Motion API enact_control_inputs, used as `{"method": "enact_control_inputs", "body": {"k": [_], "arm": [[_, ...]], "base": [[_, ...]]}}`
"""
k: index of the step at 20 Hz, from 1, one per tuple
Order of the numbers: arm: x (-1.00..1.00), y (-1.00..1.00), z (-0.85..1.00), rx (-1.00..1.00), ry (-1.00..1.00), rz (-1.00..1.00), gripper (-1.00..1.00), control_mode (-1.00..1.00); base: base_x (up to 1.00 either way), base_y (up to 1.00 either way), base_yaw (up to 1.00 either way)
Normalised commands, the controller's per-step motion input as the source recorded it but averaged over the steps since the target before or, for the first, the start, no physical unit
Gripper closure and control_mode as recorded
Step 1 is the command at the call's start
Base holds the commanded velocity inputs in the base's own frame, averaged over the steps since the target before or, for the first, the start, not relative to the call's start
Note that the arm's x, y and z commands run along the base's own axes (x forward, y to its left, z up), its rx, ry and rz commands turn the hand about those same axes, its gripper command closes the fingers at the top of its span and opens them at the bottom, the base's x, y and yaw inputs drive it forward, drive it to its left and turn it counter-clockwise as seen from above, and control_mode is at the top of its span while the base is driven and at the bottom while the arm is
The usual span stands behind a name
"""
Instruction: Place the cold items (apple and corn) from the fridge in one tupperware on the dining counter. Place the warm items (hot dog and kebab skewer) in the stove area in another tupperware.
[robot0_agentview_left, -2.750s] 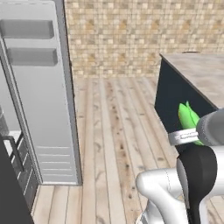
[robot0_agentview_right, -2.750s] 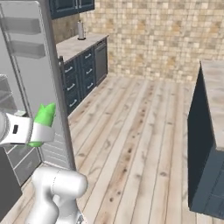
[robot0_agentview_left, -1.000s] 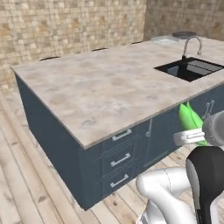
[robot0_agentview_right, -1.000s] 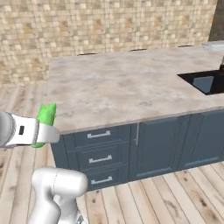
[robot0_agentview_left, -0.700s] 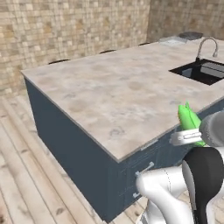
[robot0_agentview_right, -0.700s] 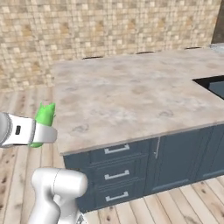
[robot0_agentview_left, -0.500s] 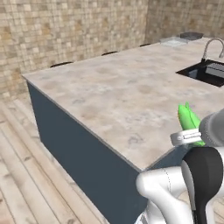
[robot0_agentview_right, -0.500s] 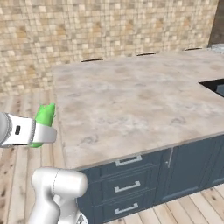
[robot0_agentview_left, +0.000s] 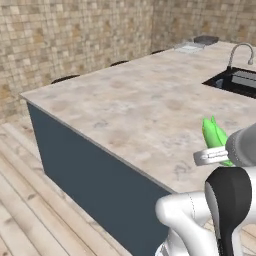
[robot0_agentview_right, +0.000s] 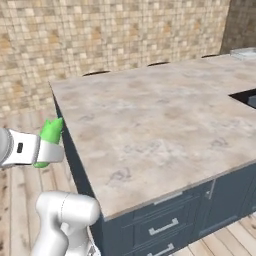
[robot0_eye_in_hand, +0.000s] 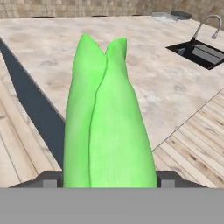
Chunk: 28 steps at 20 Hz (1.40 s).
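The corn (robot0_eye_in_hand: 107, 122), a cob in a bright green husk, stands upright between my fingers with its split tip pointing away from the hand. My gripper (robot0_agentview_left: 215, 155) is shut on the corn's lower end, level with the top of the dining counter (robot0_agentview_left: 135, 110). From the other side, the corn (robot0_agentview_right: 51, 131) and gripper (robot0_agentview_right: 42, 150) hang over the wooden floor just off the counter's near corner (robot0_agentview_right: 57, 90). At the far end of the counter lie a dark flat container (robot0_agentview_left: 205, 39) and a pale one (robot0_agentview_left: 189, 48), too small to make out further.
A sink (robot0_agentview_left: 240, 80) with a curved faucet (robot0_agentview_left: 239, 50) is set into the beige stone counter top at the right. Dark blue drawers (robot0_agentview_right: 162, 227) line the counter's side. A tiled wall (robot0_agentview_right: 100, 30) runs behind, and plank floor (robot0_agentview_left: 30, 200) lies to the left.
The whole picture has shifted as the base drove along the counter, whose top now lies closer and wider below. The corn has stayed in the gripper the same way.
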Motion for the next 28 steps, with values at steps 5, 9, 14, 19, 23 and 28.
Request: {"method": "enact_control_inputs", "body": {"k": [5,9,14,19,23,28], "arm": [[0.0,0.0,0.0,0.0,0.0,0.0,1.0,1.0],[0.0,0.0,0.0,0.0,0.0,0.0,1.0,1.0],[0.0,0.0,0.0,0.0,0.0,0.0,1.0,1.0],[0.0,0.0,0.0,0.0,0.0,0.0,1.0,1.0],[0.0,0.0,0.0,0.0,0.0,0.0,1.0,1.0],[0.0,0.0,0.0,0.0,0.0,0.0,1.0,1.0]], "base": [[0.05,1.0,-0.09],[-0.22,1.0,0.0],[0.41,1.0,-0.09],[0.69,1.0,-0.16],[0.81,1.0,-0.2],[0.82,1.0,-0.2]]}}
